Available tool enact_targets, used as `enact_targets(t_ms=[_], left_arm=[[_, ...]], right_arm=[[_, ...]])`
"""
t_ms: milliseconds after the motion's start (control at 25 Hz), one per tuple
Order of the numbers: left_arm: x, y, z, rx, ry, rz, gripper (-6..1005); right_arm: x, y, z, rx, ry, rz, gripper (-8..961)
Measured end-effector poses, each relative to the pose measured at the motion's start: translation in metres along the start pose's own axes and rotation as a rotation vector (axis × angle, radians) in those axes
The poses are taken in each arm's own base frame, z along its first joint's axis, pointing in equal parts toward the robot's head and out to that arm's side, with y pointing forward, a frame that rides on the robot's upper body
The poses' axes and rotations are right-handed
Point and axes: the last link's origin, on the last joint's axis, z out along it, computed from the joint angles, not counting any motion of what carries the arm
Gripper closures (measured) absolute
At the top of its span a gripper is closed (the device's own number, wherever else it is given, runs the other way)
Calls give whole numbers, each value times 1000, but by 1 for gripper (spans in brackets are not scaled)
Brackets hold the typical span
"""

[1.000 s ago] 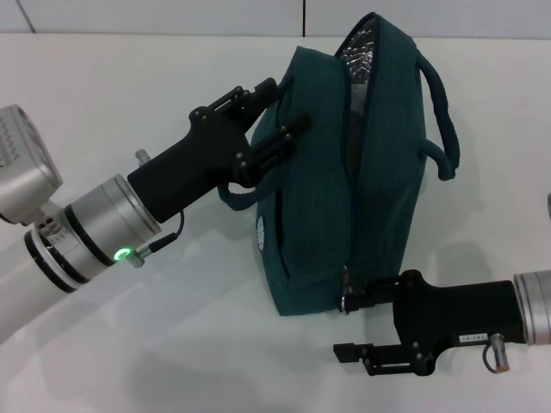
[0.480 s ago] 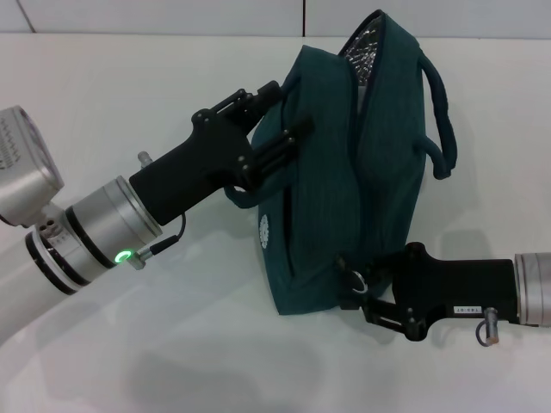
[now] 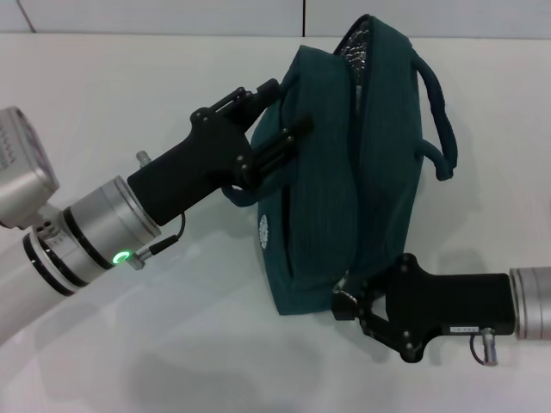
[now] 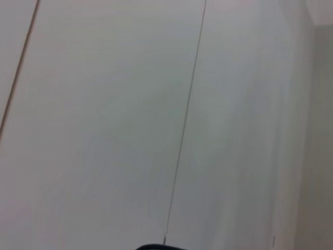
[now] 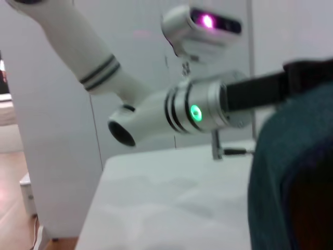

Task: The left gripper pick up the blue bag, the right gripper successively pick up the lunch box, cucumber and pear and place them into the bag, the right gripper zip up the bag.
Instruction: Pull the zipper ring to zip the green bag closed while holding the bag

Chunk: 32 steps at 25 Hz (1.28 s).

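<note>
The blue bag (image 3: 323, 198) stands tilted on the white table, with its zipper line facing me. Silver lining (image 3: 355, 45) shows at its open far end. My left gripper (image 3: 284, 107) is part open around the bag's left side by the handle (image 3: 237, 194). My right gripper (image 3: 348, 298) is shut at the near, low end of the zipper, on the zipper pull. In the right wrist view the bag's fabric (image 5: 291, 177) fills one side, with the left arm's green ring (image 5: 196, 112) beyond it. The lunch box, cucumber and pear are out of view.
The bag's second handle (image 3: 441, 112) loops out on the right side. The white table (image 3: 129, 77) runs to a pale wall at the back. The left wrist view shows only white surface with thin seams.
My right gripper was wide open beside the bag's low end. It has turned, moved in and shut on the zipper pull. The bag has shifted slightly. The left gripper stays as before.
</note>
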Motion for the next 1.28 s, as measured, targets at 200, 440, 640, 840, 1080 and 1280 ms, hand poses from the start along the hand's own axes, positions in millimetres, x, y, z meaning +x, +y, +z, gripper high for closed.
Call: enact_targets(t_ms=[200, 440, 640, 840, 1080, 1280], left_arm=[[3, 5, -6, -12, 35, -8, 367], [2, 11, -25, 7, 69, -29, 366], [1, 17, -50, 54, 106, -42, 368], [-1, 25, -76, 92, 119, -41, 368], [-20, 42, -96, 112, 31, -9, 367], [-37, 59, -105, 76, -55, 14, 367]], right_arm=[[-12, 2, -4, 10, -104, -81, 926], [-19, 0, -8, 65, -173, -182, 933], [-26, 0, -8, 59, -209, -255, 933], [-34, -3, -12, 106, -266, -325, 932], [-40, -10, -14, 167, -298, -363, 932], [-48, -21, -14, 234, -330, -357, 932]])
